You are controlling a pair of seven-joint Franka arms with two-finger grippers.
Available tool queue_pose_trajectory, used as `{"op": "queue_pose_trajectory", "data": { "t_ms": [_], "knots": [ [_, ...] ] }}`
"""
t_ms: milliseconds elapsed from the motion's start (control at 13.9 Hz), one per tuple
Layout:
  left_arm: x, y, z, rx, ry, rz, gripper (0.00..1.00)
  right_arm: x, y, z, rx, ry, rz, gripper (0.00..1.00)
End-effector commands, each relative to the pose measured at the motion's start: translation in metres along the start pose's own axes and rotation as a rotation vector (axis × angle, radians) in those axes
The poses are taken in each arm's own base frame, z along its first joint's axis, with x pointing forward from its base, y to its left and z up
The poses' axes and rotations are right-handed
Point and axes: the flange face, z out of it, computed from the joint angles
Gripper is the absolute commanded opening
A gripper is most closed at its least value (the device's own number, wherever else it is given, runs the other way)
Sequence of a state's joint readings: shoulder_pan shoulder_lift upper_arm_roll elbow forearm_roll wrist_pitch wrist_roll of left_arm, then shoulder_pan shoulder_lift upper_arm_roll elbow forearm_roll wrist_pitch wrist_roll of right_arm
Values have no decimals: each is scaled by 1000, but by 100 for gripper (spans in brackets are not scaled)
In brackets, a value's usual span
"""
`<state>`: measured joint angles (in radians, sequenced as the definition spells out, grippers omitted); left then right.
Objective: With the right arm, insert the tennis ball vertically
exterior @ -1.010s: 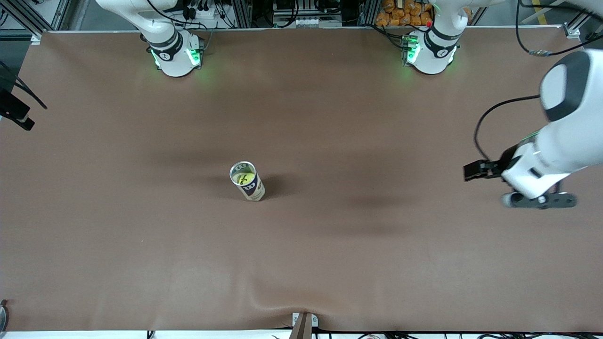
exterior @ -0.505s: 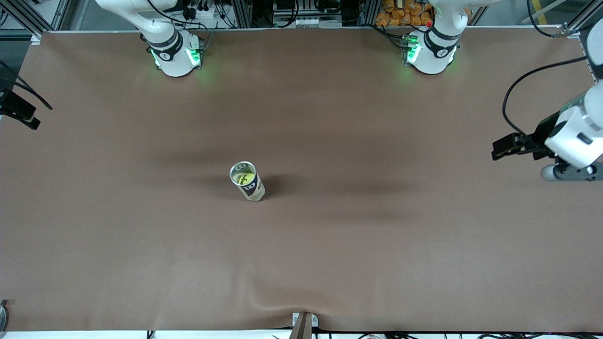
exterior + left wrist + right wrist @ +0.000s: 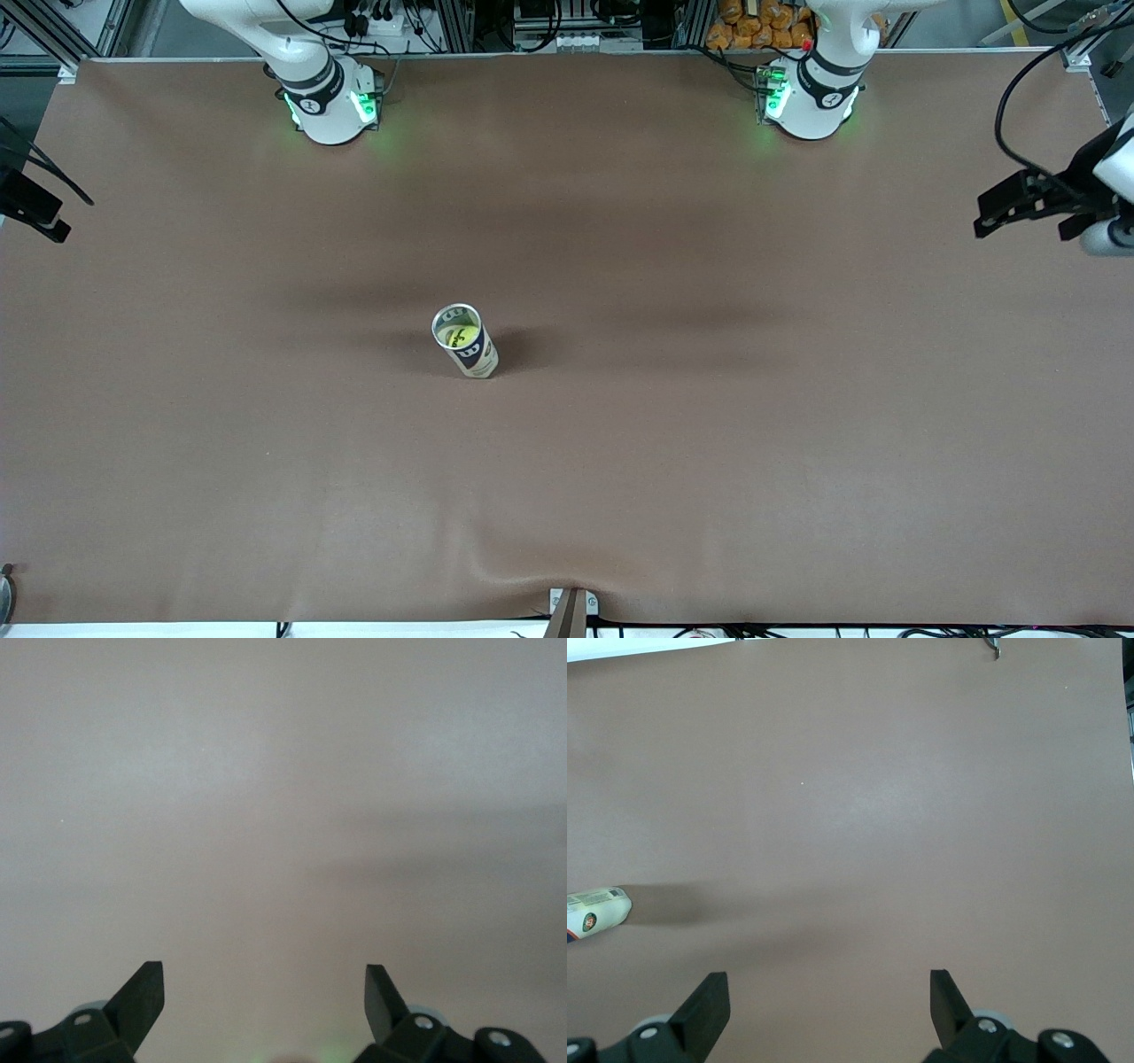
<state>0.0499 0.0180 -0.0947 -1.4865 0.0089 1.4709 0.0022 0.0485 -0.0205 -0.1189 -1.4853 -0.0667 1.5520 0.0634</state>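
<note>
A plain brown mat covers the table (image 3: 620, 461) from edge to edge, creased slightly at the six o'clock edge of the front view. Aluminium framing, cables and stacked orange packets line the twelve o'clock edge, where both arm bases stand lit green.

A tennis ball can (image 3: 465, 341) stands upright near the middle of the table, slightly toward the right arm's end, its mouth open. A yellow-green tennis ball (image 3: 462, 336) sits inside it, visible through the mouth. The can casts a shadow toward three o'clock. The right wrist view catches the can (image 3: 595, 912) at the frame's edge.

The left gripper (image 3: 1076, 208) hangs at the left arm's end of the table, at roughly two o'clock from the can and well apart from it. Its jaws are apart with nothing between them; the left wrist view shows its fingertips (image 3: 142, 997) over bare mat.

The right gripper (image 3: 830, 1003) is over bare mat, jaws apart, holding nothing. It is well apart from the can.
</note>
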Motion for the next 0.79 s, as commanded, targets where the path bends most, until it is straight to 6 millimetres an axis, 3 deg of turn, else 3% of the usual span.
{"op": "queue_pose_trajectory", "data": {
  "t_ms": [0, 289, 721],
  "knots": [
    [-31, -11, -13, 11, -7, -5, 100, 1, 1, -6, -20, 2, -3, 100],
    [-46, -12, -32, 28, 24, 55, 100, -2, 3, -5, -20, -23, 3, 100],
    [-48, -14, -33, 24, 21, 51, 100, 0, -4, -4, -19, -16, -6, 100]
  ]
}}
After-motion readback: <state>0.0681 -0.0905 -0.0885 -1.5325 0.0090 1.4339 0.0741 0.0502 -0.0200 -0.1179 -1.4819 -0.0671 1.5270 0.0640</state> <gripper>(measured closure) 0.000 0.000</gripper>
